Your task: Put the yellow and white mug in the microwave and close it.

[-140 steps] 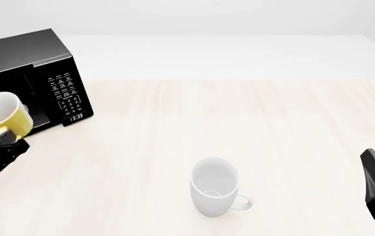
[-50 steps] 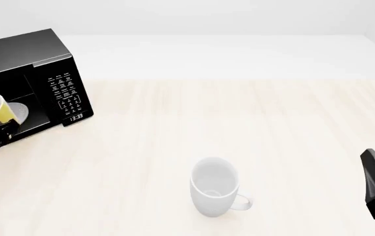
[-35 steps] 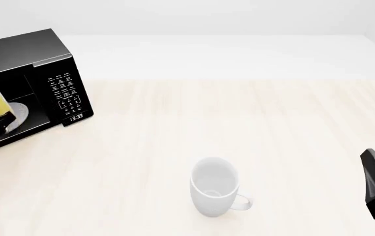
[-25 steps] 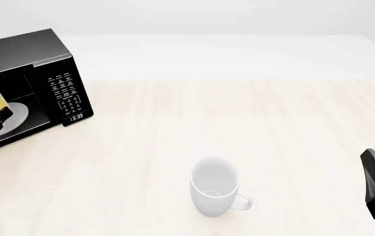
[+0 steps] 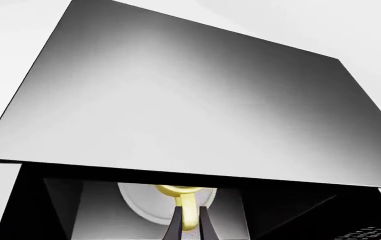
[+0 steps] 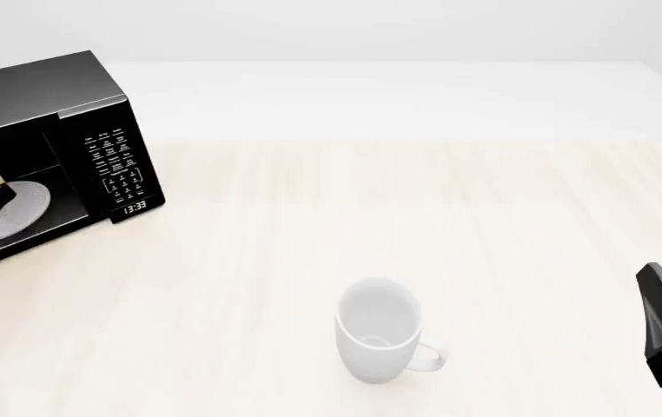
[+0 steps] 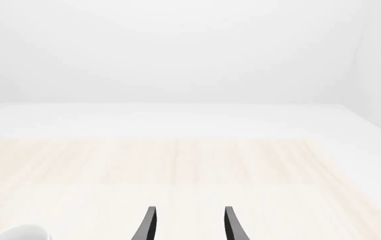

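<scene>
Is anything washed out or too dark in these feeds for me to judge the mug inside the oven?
Left wrist view: the microwave top fills the frame with a grey sheen; the cavity is dark, only the yellow and white mug handle and turntable plate show. Front view: evenly lit, sharp; mug cropped at the frame edge. Right wrist view: bright, pale table, low contrast.

Pale wood-grain table (image 6: pixel 447 226) fills lower and middle frame. White floor band along its top edge; plain white wall (image 6: pixel 366 26) above. Light even, shadows soft.

My left gripper (image 5: pixel 190 222) inside the microwave (image 6: pixel 70 130) cavity, roof close above, white mug (image 6: pixel 378 330) alone on the open table (image 6: pixel 482 226) before my right gripper (image 7: pixel 188 222).
</scene>
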